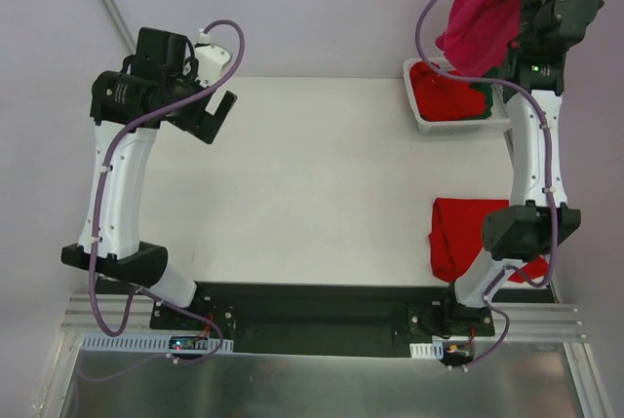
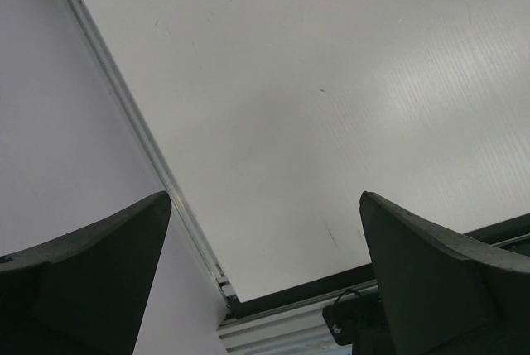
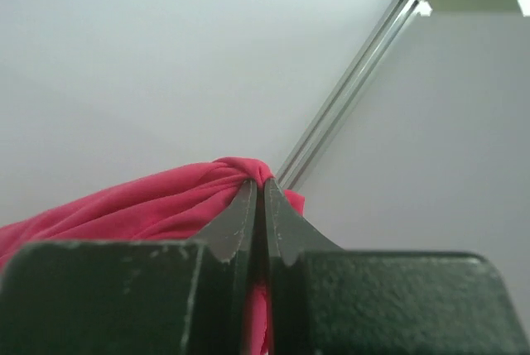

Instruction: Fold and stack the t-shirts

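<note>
Hold the right claw (image 3: 258, 198) clenched on the bunched edge of the magenta-pink t-shirt (image 3: 141, 206), dangling high over the far right corner. Aim for the bare middle of the surface (image 1: 312, 174); lower slowly, letting the loose hem touch first, then drag back to spread the cloth flat. Swing wide of the white slotted basket (image 1: 411, 92) and the heaped red t-shirts (image 1: 447, 96) inside, probably easy to snag. Stay off the flat red t-shirt (image 1: 456, 233) by the base of the right arm (image 1: 531, 160). Bring in the left claw (image 2: 265, 198), released wide and empty above the left side, to pinch a free corner.
</note>
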You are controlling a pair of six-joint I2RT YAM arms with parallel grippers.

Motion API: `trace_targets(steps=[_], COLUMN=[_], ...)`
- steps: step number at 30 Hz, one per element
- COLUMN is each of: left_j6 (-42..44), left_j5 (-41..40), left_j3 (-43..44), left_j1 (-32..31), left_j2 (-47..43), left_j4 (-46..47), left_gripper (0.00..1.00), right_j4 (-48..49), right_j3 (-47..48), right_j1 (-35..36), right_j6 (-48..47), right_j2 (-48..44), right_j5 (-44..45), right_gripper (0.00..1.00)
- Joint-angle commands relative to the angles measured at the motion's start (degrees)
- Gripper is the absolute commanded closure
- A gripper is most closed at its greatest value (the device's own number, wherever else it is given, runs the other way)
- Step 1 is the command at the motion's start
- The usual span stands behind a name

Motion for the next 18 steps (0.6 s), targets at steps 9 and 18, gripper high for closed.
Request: trace_targets(steps=[9, 18], left_j6=[0.6, 0.1], left_j5=[4.5, 2.9], left_j3=[-1.3, -0.4], left_j1=[-0.3, -0.3], left_j2=[-4.8, -5.9], left_j4=[-1.7, 0.2], left_gripper=[0.01, 0.01], right_j4=[6.1, -18.6], right_j3=[-25.0, -30.9], right_j1=[5.2, 24.2], right_j6=[-7.9, -1.9], right_j2=[-21.1, -24.3], right_j5=[-7.9, -3.0], right_gripper=[0.99, 0.99])
